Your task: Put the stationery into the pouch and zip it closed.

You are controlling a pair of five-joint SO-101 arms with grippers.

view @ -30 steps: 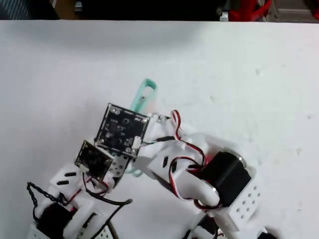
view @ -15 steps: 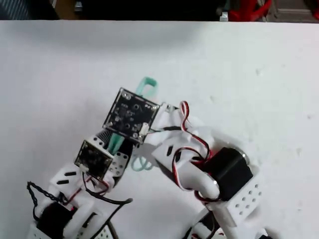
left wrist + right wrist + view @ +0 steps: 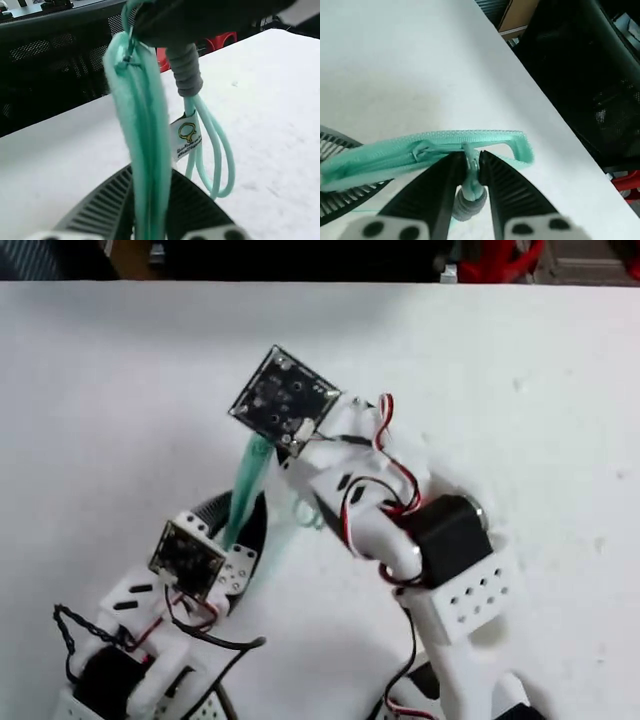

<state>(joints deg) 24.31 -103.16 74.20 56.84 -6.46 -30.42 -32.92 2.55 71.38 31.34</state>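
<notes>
Above table [image 3: 520, 360], right gripper [image 3: 471, 160] pinches pouch [image 3: 245, 485]; camera board [image 3: 283, 398] seemingly covers end.

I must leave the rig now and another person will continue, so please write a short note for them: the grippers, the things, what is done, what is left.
Left gripper: shut on one end of the pouch.
Right gripper: shut on the cord just above its grey wrapped part; the pouch is stretched between the two.
Done: no closed zip shows. The contents cannot be seen.
Left: probably check that the zip is fully shut, then set the pouch down and let go.
</notes>
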